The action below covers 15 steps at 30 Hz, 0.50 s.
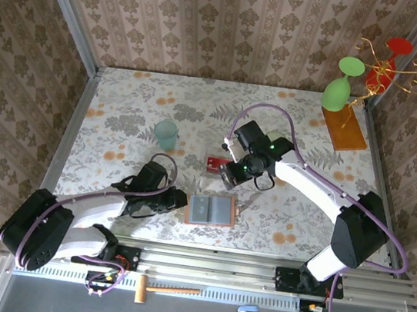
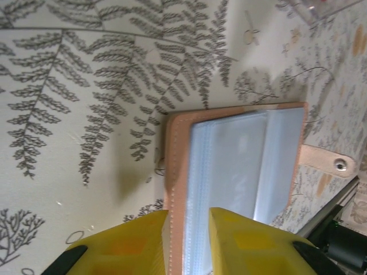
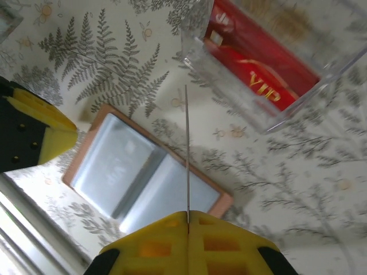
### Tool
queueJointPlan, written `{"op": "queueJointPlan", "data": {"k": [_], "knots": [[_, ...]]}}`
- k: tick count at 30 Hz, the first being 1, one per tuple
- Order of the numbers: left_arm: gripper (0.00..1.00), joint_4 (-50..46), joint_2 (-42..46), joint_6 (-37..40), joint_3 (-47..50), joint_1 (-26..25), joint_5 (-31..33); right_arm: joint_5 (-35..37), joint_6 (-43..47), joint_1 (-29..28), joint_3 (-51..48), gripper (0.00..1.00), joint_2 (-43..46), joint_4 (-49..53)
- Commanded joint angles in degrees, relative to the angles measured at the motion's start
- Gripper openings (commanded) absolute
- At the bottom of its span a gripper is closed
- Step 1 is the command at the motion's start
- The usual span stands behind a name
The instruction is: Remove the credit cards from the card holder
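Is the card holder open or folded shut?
Open: the card holder lies spread flat, both grey-blue pocket panels facing up.

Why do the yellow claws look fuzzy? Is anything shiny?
Left wrist view: the left claw sits close to the lens, so it blurs; the card holder has pale, shiny pockets. Right wrist view: the right claw is soft too; the clear box glints. Top view: the far right corner shows no glare.

tan card holder [image 1: 211, 209] lies open, red credit cards [image 3: 252, 63] nearby
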State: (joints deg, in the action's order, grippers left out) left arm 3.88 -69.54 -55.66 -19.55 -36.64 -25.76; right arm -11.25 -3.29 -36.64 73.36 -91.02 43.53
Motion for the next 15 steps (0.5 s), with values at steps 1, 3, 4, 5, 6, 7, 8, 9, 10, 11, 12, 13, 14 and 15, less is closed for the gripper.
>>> {"op": "queueJointPlan", "data": {"k": [1,3,4,5,6,7,8,9,10,11,12,13,14,15], "knots": [[0.25,1.61,-2.45,1.30,-0.55,0.34,-1.28,2.60,12.53,0.79,2.94,0.00,-0.72,4.01],[0.26,2.32,-3.85,1.13,-0.74,0.40,-1.64,2.89,13.91,1.98,4.92,0.00,-1.54,4.93],[0.25,2.69,-4.31,1.08,-0.82,0.43,-1.66,2.90,14.26,2.45,5.79,0.00,-1.93,5.31],[0.25,3.06,-4.67,0.95,-0.91,0.48,-1.70,2.90,14.62,2.99,6.68,0.00,-2.46,5.79],[0.25,3.24,-4.97,0.88,-1.08,0.42,-1.75,2.90,15.22,3.27,7.36,0.00,-2.93,6.03],[0.26,3.24,-5.23,0.99,-1.31,0.38,-1.80,2.90,15.66,3.47,7.79,0.00,-3.25,6.29],[0.26,3.25,-5.55,1.08,-1.60,0.35,-1.84,3.01,16.34,3.63,8.33,0.00,-3.61,6.48],[0.25,3.27,-5.81,1.23,-1.93,0.39,-1.95,3.09,16.85,3.64,8.79,0.00,-4.10,6.72],[0.25,3.24,-6.06,1.17,-2.24,0.40,-2.09,3.32,17.38,3.77,9.26,0.00,-4.47,6.90],[0.26,3.32,-6.34,1.17,-2.44,0.40,-2.19,3.35,18.58,3.91,9.68,0.00,-4.86,7.32],[0.25,3.43,-6.62,1.25,-2.59,0.41,-2.32,3.57,19.75,3.86,9.86,0.00,-5.12,7.36],[0.25,3.49,-6.87,1.25,-2.77,0.43,-2.32,3.68,20.43,3.90,10.09,0.00,-5.36,7.43],[0.26,3.59,-7.16,1.25,-2.91,0.40,-2.47,3.43,21.39,4.02,10.51,0.00,-5.65,7.69],[0.25,3.79,-7.44,1.19,-3.10,0.47,-2.56,2.82,22.32,4.12,11.04,0.00,-5.98,8.03]]}}
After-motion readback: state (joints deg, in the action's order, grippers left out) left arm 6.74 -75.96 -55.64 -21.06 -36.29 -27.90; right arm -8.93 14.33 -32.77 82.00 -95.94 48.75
